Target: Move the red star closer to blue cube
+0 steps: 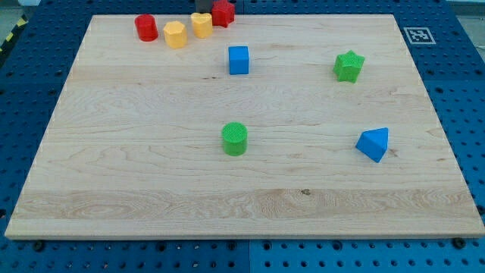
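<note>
The red star (223, 13) lies at the board's top edge, a little left of centre. The blue cube (239, 60) sits below it and slightly to the right, with a gap between them. My tip (203, 10) shows as a dark stub at the view's top edge. It is just left of the red star and right behind a yellow block (201, 25). Whether it touches the star cannot be told.
A second yellow block (175, 34) and a red cylinder (146, 27) lie left of the first yellow one. A green star (348, 66) is at the upper right, a green cylinder (235, 139) at the centre and a blue triangular block (373, 144) at the right. The wooden board (114, 189) lies on a blue pegboard.
</note>
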`<move>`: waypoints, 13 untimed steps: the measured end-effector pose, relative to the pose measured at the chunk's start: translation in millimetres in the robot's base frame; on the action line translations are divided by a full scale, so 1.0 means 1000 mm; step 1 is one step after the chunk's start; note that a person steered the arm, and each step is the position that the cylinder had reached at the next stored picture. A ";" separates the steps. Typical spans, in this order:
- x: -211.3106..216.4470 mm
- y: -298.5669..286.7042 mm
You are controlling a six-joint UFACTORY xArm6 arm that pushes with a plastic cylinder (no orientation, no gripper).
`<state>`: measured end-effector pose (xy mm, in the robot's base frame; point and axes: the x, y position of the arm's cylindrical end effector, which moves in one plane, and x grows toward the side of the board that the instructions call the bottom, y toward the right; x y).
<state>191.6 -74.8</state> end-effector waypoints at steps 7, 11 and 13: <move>0.019 0.245; 0.001 0.157; 0.015 0.119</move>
<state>206.7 44.2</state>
